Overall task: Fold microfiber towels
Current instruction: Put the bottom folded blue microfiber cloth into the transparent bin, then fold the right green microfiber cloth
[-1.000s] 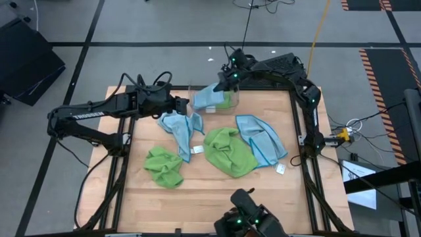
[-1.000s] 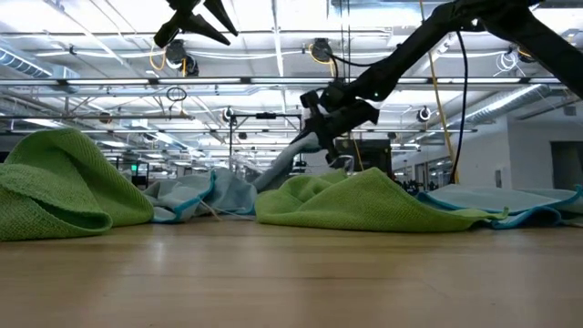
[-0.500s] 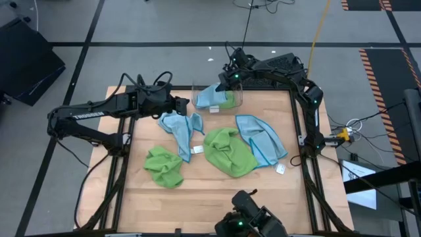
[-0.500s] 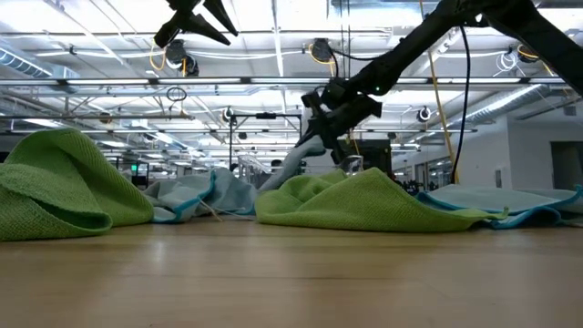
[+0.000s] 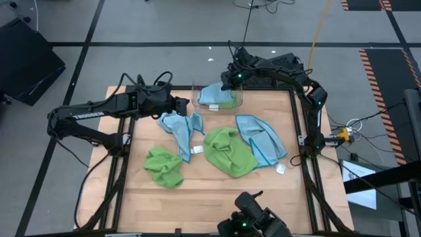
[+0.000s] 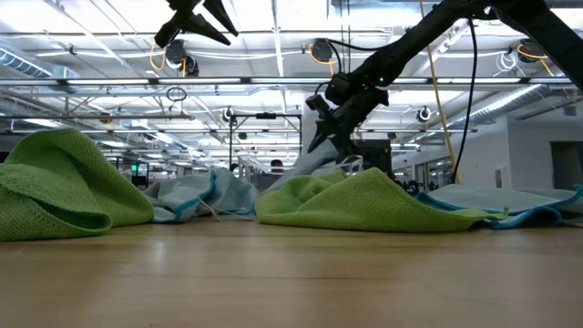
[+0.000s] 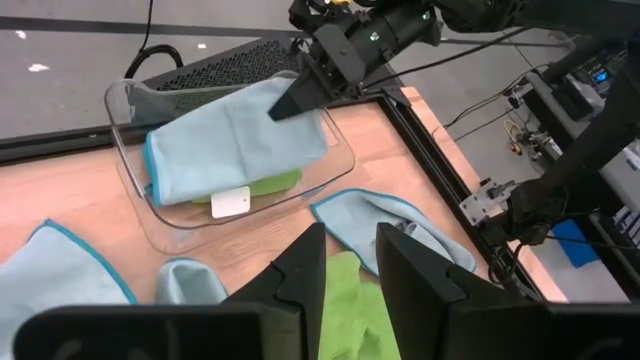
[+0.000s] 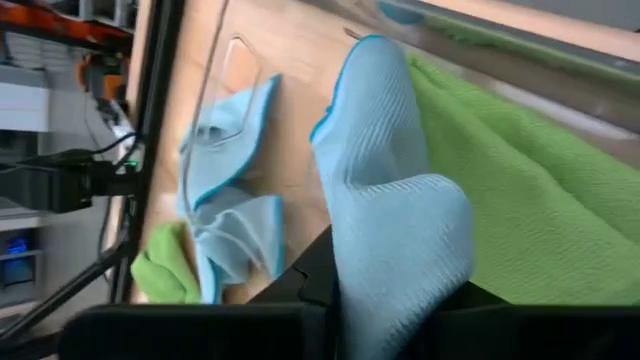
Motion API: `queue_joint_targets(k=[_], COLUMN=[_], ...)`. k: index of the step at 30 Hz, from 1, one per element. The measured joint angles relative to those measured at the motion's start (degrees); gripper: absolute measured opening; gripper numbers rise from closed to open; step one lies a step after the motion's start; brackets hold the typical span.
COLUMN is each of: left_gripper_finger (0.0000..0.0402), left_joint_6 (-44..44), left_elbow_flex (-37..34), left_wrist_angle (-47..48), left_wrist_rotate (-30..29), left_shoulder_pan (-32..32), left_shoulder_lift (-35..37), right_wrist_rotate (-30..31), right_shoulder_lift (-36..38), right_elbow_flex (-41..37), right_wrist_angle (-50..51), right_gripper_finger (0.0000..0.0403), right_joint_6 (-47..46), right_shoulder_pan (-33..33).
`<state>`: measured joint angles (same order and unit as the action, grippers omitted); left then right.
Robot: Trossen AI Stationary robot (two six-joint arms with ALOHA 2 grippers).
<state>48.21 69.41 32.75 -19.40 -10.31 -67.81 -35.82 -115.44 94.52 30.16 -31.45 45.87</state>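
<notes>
High view shows you four loose towels on the table (image 5: 171, 197): nearest, a crumpled green towel (image 5: 164, 166) and a larger spread green towel (image 5: 229, 152); beyond them a rumpled blue towel (image 5: 181, 126) and a flat blue towel (image 5: 261, 139) with a white tag. Farthest, the clear bin (image 5: 217, 99) holds a folded blue towel (image 5: 213, 94) lying on a third green towel (image 5: 225, 102). That makes three blue and three green. Your left tool (image 5: 189, 104) hovers beside the bin, fingers slightly parted and holding nothing. Your right tool (image 5: 227, 81) reaches over the bin, pinching the folded blue towel's edge.
</notes>
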Motion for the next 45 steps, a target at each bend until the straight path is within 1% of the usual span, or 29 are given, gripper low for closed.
queue_joint_targets(k=[3,7,12,15,17,21,25,29,33,38,42,45], left_gripper_finger=[0.0093,0.0093,0.0093,0.0093,0.0093,0.0093,0.0093,0.0093,0.0093,0.0093,0.0093,0.0093], left_joint_6=[-0.07,0.09,0.15,0.15,0.11,-0.01,-0.84,-2.65,-3.46,-4.23,-4.17,-3.68], left_elbow_flex=[0.00,0.00,0.00,0.00,0.00,0.00,0.00,0.00,0.00,0.00,0.00,0.02], left_wrist_angle=[0.00,0.00,0.00,0.00,0.00,0.09,0.19,0.95,3.84,9.71,13.68,14.64], left_wrist_rotate=[0.00,0.00,0.00,0.00,0.00,0.00,0.23,1.36,1.40,1.53,2.60,3.34], left_shoulder_pan=[0.00,0.00,0.00,0.00,0.00,0.00,0.00,0.00,0.04,0.04,0.02,0.01], left_shoulder_lift=[0.00,0.00,0.00,0.00,0.00,0.00,0.00,-0.01,0.00,-0.05,-0.59,-1.45], right_wrist_rotate=[0.28,3.20,3.22,3.59,5.25,9.69,12.05,13.18,14.61,14.82,14.78,14.76], right_shoulder_lift=[0.00,0.00,-0.01,-0.02,0.42,2.78,5.80,10.29,15.83,23.73,28.83,31.78], right_elbow_flex=[0.00,0.00,0.00,0.00,0.00,0.00,0.00,0.00,0.00,0.00,0.00,0.00], right_wrist_angle=[0.15,1.04,1.94,2.60,4.81,7.73,8.74,10.25,13.38,16.72,17.31,17.70], right_gripper_finger=[0.0078,0.0123,0.0178,0.0202,0.0212,0.0221,0.0221,0.0221,0.0222,0.0222,0.0222,0.0222], right_joint_6=[-0.23,-0.18,-0.32,0.15,1.63,5.64,7.50,8.50,10.73,13.45,15.19,15.47], right_shoulder_pan=[0.00,0.00,0.20,0.55,0.91,1.77,2.80,3.45,3.42,1.93,0.35,-0.43])
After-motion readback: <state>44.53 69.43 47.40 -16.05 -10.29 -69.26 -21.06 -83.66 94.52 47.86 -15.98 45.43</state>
